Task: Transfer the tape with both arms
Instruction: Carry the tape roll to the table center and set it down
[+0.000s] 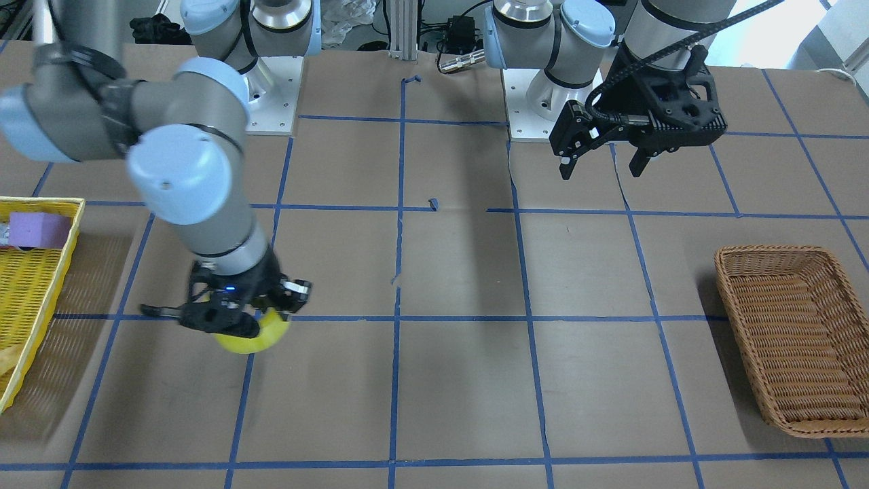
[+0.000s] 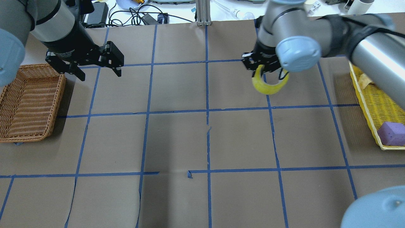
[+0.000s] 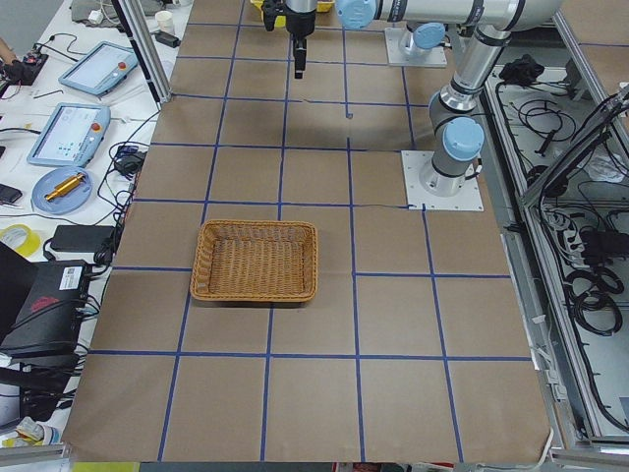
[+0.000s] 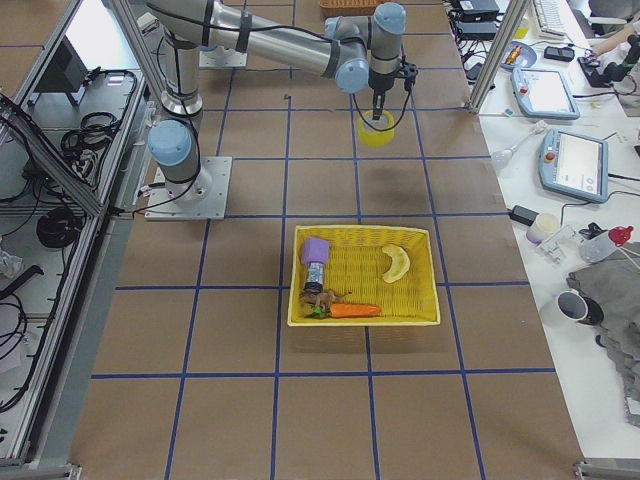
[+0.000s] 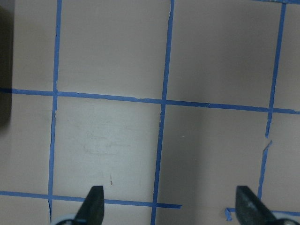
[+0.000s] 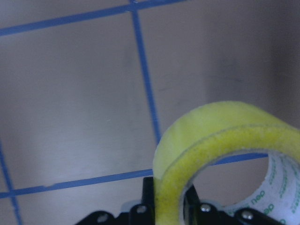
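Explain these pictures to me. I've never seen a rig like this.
Two robot arms stand at a table marked with blue lines. One picture faces them from across the table, one looks down from behind them, two look from the table's ends, and two come from cameras on the wrists. The right arm has its jaws shut on a yellow tape, held off the table. The left arm has its jaws open and empty. A wicker basket sits on the robot's left, a yellow tray with a purple block on its right.
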Available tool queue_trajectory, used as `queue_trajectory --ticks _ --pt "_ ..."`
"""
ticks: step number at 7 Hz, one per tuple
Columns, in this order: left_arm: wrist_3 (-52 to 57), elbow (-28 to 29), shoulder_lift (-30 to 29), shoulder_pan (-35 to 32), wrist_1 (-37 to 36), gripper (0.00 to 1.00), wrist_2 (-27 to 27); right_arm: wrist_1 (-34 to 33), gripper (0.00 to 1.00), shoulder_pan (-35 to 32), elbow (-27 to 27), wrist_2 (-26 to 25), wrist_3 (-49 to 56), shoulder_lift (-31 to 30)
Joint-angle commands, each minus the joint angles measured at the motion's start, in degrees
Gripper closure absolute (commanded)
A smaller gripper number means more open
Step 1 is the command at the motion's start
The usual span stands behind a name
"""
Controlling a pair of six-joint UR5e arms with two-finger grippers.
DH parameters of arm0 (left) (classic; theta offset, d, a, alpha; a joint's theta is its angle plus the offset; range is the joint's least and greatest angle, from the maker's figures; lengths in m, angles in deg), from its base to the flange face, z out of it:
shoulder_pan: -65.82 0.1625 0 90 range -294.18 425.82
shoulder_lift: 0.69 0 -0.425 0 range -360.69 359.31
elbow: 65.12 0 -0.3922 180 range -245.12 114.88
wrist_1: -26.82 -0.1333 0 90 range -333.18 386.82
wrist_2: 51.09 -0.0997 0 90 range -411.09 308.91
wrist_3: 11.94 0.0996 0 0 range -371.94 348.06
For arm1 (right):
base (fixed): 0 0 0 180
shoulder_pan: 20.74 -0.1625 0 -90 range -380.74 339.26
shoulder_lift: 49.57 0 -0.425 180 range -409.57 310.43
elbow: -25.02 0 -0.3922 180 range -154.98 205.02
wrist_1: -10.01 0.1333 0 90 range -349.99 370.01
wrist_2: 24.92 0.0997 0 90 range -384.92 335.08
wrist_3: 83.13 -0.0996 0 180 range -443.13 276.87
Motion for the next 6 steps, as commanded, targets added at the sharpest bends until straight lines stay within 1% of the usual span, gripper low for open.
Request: queue_trajectory --ticks 1,2,3,4,5,6 --pt "0.0 0.0 0.0 0.0 0.1 0.00 -0.2 -5.1 1.00 -10.1 0.8 0.7 -10.3 4.5" --pt "0.0 0.3 0.2 0.0 0.2 0.00 -0.4 -5.4 1.00 -11.8 0.9 0.8 -11.3 6.4" --pt "-0.1 0.9 0.2 0.0 0.8 0.00 -0.4 -8.8 1.00 -13.1 1.4 0.8 -12.9 9.2" --pt "0.0 1.1 0.0 0.0 1.0 0.00 -0.4 -9.6 1.00 -13.7 2.2 0.8 -13.7 10.9" --pt "0.0 1.2 -1.5 0.8 -0.1 0.00 -0.2 -9.7 1.00 -13.8 3.2 0.9 -13.8 11.6" --pt "0.0 1.3 -2.4 2.6 -0.8 0.00 -0.2 -9.8 0.98 -14.1 3.2 3.2 -13.3 12.7"
